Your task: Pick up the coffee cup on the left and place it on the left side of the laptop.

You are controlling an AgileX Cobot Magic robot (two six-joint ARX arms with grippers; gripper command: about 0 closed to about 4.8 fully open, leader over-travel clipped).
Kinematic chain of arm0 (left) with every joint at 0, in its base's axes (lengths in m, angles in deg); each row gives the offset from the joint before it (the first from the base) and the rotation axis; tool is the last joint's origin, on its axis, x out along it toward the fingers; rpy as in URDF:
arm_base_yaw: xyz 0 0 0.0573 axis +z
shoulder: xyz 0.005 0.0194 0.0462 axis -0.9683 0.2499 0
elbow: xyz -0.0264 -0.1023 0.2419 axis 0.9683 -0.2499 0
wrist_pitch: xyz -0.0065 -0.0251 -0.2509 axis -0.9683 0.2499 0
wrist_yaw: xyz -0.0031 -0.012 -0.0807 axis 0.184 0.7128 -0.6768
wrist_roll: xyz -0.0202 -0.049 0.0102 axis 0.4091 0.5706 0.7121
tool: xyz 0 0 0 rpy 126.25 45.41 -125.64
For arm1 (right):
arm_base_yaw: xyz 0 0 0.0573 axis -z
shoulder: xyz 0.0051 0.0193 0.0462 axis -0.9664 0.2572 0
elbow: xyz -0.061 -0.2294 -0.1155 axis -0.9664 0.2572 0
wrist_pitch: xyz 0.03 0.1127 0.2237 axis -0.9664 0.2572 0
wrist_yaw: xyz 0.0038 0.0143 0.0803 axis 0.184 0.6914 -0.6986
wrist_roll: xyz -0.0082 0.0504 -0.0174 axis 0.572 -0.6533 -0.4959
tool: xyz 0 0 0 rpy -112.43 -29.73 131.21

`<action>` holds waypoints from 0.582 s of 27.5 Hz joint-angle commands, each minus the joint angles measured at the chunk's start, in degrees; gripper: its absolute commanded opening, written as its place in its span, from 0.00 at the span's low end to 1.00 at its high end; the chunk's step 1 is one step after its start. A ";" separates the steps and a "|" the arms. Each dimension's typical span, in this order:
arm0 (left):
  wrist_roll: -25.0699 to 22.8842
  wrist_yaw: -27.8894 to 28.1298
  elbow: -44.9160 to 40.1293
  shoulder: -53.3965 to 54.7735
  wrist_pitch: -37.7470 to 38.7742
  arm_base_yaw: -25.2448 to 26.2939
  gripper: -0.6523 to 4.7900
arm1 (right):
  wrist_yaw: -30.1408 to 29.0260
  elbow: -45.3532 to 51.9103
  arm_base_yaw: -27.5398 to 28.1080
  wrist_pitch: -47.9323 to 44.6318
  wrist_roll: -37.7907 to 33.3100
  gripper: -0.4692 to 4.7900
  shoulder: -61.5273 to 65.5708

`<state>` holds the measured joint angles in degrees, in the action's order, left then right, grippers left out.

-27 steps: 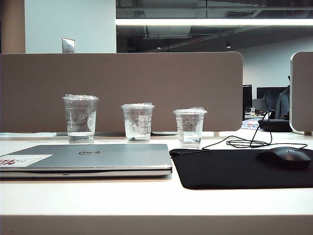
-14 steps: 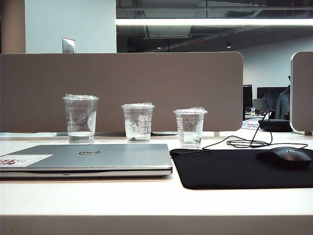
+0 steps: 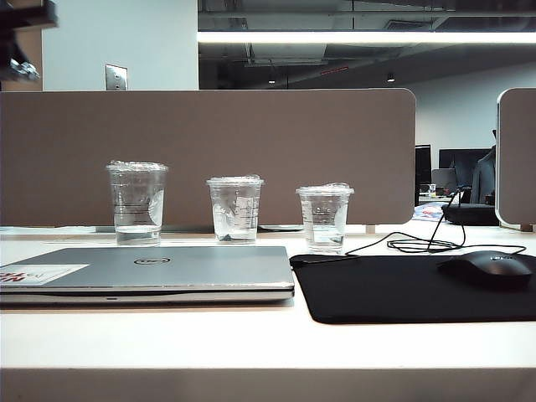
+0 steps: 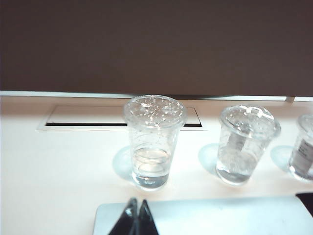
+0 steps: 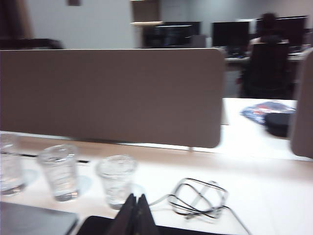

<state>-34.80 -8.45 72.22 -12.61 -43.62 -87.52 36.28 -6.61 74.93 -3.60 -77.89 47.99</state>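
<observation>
Your left gripper (image 4: 136, 215), jaws pinched together and empty, is hovering over the laptop (image 4: 205, 218); the upright coffee cup (image 4: 153, 142) is standing directly ahead, nearer this arm.

A: Left gripper (image 4: 137, 218), wrist view: two black, pointed fingertips, faces pressed flat together, a faint glossy highlight on one.

B: Right gripper (image 5: 136, 210): the same, two dark tapering tips meeting along a thin seam, blurred. Exterior view, top left corner: a dark arm part with a grey metallic piece.
</observation>
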 commanded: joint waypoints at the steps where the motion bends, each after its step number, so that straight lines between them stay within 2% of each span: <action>1: 1.42 -0.02 1.97 5.25 -4.94 0.04 0.11 | -1.05 -2.45 -3.19 -1.18 0.00 0.08 2.73; 4: 1.44 -0.70 3.74 11.63 -8.22 0.04 0.11 | -0.98 -4.31 -10.36 -0.83 0.26 0.08 5.84; 11: 1.42 -1.75 6.23 19.98 -11.06 0.04 0.11 | -0.13 -4.57 -22.71 1.73 0.50 0.08 8.52; 15: 1.44 -3.34 7.74 24.17 -14.36 0.04 0.12 | -0.13 -4.57 -27.58 4.57 0.55 0.08 8.55; 16: 1.44 -3.65 8.20 25.22 -14.91 0.04 0.15 | -0.13 -4.55 -28.68 5.03 0.63 0.08 8.55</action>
<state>-33.56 -11.37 79.63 11.74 -56.30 -87.52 35.93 -10.68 47.39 1.17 -77.50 56.67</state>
